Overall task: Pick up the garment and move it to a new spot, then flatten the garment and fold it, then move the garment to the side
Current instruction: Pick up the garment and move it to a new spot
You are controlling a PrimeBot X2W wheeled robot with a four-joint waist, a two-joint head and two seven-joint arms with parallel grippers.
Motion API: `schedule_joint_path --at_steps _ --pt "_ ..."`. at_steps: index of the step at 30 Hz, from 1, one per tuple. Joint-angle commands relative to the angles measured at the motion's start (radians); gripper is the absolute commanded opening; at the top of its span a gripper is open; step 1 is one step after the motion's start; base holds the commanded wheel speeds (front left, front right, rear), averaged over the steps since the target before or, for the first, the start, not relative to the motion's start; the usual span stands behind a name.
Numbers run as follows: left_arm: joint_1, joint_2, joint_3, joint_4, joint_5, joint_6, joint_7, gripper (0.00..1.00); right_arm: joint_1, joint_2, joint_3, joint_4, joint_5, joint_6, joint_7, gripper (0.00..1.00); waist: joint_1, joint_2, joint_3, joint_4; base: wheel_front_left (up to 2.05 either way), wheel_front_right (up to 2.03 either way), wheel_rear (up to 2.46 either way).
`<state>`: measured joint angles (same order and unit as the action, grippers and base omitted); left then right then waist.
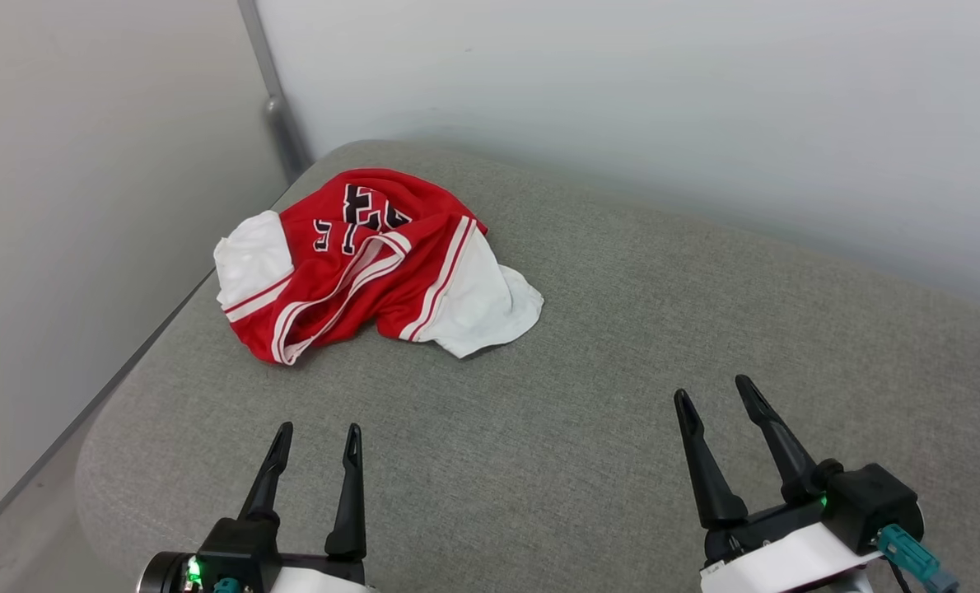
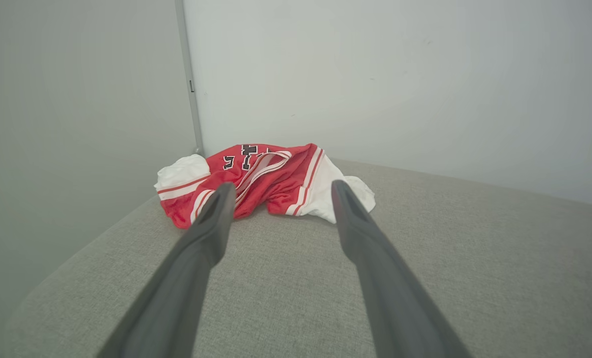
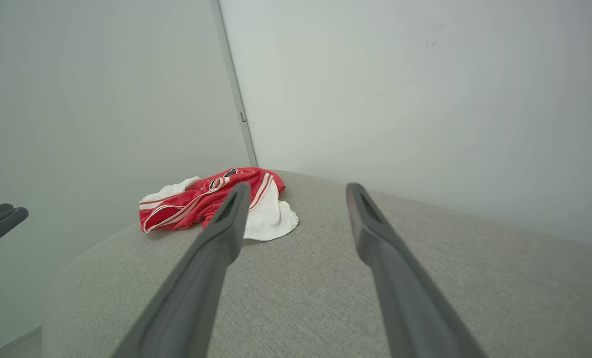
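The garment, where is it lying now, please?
Head view: the garment lies crumpled at the far left corner of the grey cushion, beyond the left claw.

The garment [image 1: 375, 263] lies on the cushion's [image 1: 581, 445] far left corner, beside the walls. The left pincer [image 1: 319, 428] and right pincer [image 1: 711, 387] are nearer, well apart from it.

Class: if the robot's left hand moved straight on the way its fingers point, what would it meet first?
Most likely the crumpled red-and-white jersey, which lies directly ahead of the open left hand on the grey cushion; the gap before it looks free, though height is hard to judge.
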<state>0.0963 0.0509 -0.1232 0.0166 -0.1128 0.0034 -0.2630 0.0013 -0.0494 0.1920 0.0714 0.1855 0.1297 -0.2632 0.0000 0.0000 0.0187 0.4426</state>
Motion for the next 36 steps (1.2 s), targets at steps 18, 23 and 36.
schedule_joint_path --at_steps 18,23,36 --pt "-0.322 0.080 0.166 0.173 -0.109 -0.116 -0.002 1.00 -0.094 -0.002 -0.015 -0.046 -0.098 0.001 -0.002 1.00 0.0000 0.0000 0.240 -0.101 0.00 0.00 0.00" --pt "-0.568 0.230 0.109 0.348 -0.244 -0.132 0.137 1.00 -0.135 -0.018 -0.019 -0.053 -0.119 0.001 -0.002 1.00 0.0000 0.0000 0.335 -0.146 0.00 0.00 0.00" --pt "-0.915 0.580 -0.135 0.470 -0.668 -0.132 0.791 1.00 -0.197 -0.036 0.003 -0.077 -0.150 0.001 -0.002 1.00 0.0000 0.0000 0.512 -0.246 0.00 0.00 0.00"
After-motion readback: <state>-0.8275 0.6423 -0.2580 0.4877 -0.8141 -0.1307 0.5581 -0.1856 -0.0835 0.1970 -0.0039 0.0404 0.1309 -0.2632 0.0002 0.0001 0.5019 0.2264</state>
